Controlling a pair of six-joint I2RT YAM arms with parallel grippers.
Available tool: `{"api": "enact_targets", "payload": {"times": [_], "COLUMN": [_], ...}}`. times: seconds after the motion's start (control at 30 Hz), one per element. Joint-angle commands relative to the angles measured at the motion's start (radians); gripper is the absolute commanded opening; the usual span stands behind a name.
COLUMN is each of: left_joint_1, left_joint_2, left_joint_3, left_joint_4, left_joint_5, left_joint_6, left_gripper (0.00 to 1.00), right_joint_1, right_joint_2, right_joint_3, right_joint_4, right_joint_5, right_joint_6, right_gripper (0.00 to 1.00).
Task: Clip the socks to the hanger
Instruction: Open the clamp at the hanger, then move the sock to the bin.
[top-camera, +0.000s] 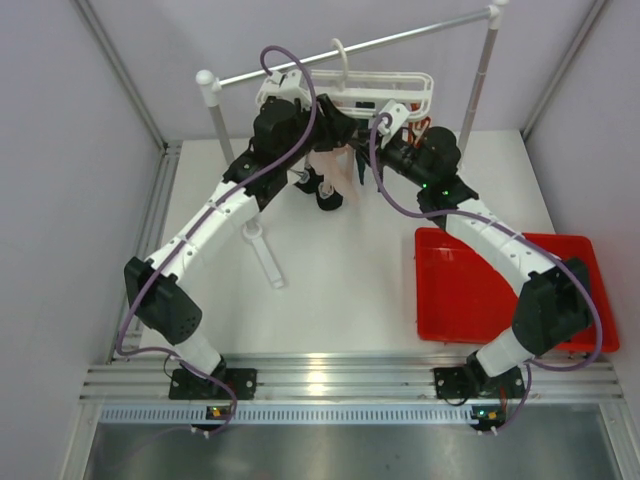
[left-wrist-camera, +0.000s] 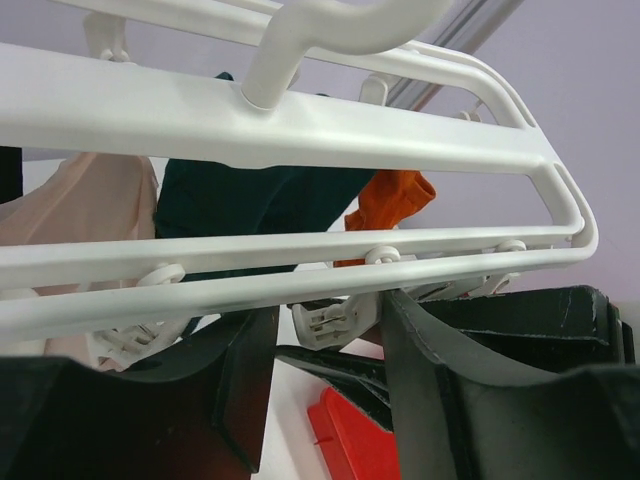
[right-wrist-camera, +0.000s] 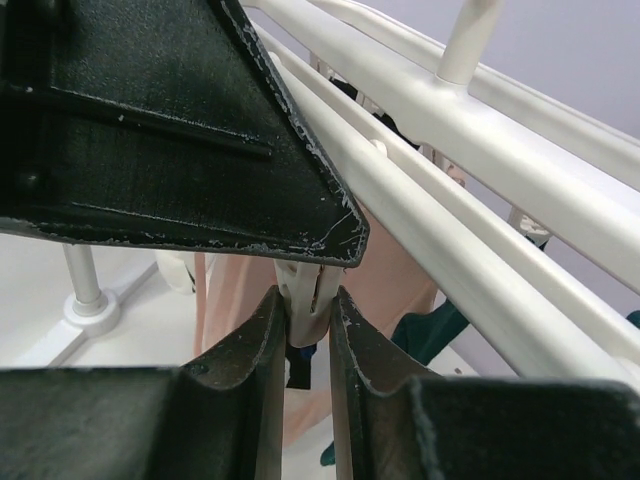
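The hanger (top-camera: 410, 88), hung from the grey rail (top-camera: 400, 35) with socks (top-camera: 335, 168) clipped beneath, is crowded from both sides: one clip (right-wrist-camera: 305, 290) is pinched by the right gripper (right-wrist-camera: 308, 312), the same one is flanked by the left gripper's (left-wrist-camera: 328, 335) parted jaws.

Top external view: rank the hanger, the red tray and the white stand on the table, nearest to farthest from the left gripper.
1. The hanger, at the left gripper, back centre.
2. The white stand, left of centre.
3. The red tray, front right.

Place: robotics lab cell
Enclosure: pale panels (top-camera: 60, 150), metal framing — around white tabletop (top-camera: 340, 290)
Mounting: left arm (top-camera: 200, 235), right arm (top-camera: 500, 240) bolted on aluminium rail (top-camera: 340, 378)
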Motion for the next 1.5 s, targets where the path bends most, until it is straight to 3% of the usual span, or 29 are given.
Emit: {"api": "enact_targets", "payload": {"times": [0.0, 0.1, 0.13, 0.23, 0.27, 0.33, 0.37, 0.43, 0.6, 0.83, 0.93, 1.13, 1.27, 1.33, 1.37, 1.47], "left_joint_1": [0.002, 0.002, 0.002, 0.002, 0.002, 0.004, 0.004, 0.004, 0.008, 0.011, 0.013, 0.014, 0.014, 0.016, 0.016, 0.016], "left_joint_2": [0.007, 0.010, 0.012, 0.009, 0.006, 0.006, 0.004, 0.006, 0.009, 0.012, 0.019, 0.025, 0.030, 0.030, 0.030, 0.032], "left_joint_3": [0.060, 0.060, 0.060, 0.057, 0.056, 0.054, 0.051, 0.049, 0.048, 0.048, 0.053, 0.054, 0.059, 0.056, 0.056, 0.048], "left_joint_4": [0.066, 0.061, 0.061, 0.058, 0.057, 0.056, 0.053, 0.052, 0.056, 0.064, 0.058, 0.063, 0.060, 0.057, 0.056, 0.058], "left_joint_5": [-0.039, -0.040, -0.037, -0.034, -0.036, -0.036, -0.034, -0.034, -0.011, 0.030, 0.032, 0.062, 0.052, 0.056, 0.056, 0.056], "left_joint_6": [-0.023, -0.031, -0.032, -0.032, -0.029, -0.025, -0.025, -0.022, -0.016, -0.011, 0.003, -0.008, 0.007, 0.012, 0.014, 0.017], "left_gripper": [0.49, 0.40, 0.31, 0.17, 0.08, 0.02, 0.00, 0.00, 0.00, 0.00, 0.00, 0.00, 0.00, 0.00, 0.00, 0.00], "right_joint_1": [0.030, 0.030, 0.033, 0.031, 0.030, 0.025, 0.019, 0.004, -0.062, -0.154, -0.185, -0.205, -0.264, -0.327, -0.352, -0.454], "right_joint_2": [-0.038, -0.040, -0.040, -0.035, -0.035, -0.037, -0.038, -0.043, -0.065, -0.055, -0.061, -0.065, -0.060, -0.075, -0.092, -0.117], "right_joint_3": [0.004, 0.006, 0.007, 0.021, 0.026, 0.029, 0.030, 0.038, 0.050, 0.078, 0.086, 0.096, 0.188, 0.202, 0.208, 0.256], "right_joint_4": [0.004, 0.004, 0.002, -0.024, -0.040, -0.051, -0.057, -0.089, -0.154, -0.149, -0.192, -0.185, -0.371, -0.567, -0.658, -1.232], "right_joint_5": [-0.018, -0.024, -0.023, -0.017, -0.017, -0.018, -0.021, -0.038, -0.151, -0.347, -0.426, -0.446, -0.555, -0.641, -0.671, -0.670], "right_joint_6": [-0.027, -0.025, -0.025, -0.024, -0.024, -0.018, -0.014, -0.004, 0.056, 0.142, 0.136, 0.162, 0.093, 0.047, -0.073, -0.438], "right_gripper": [0.00, 0.00, 0.00, 0.00, 0.04, 0.13, 0.29, 0.46, 0.62, 0.63, 0.68, 0.66, 0.67, 0.73, 0.77, 0.91]}}
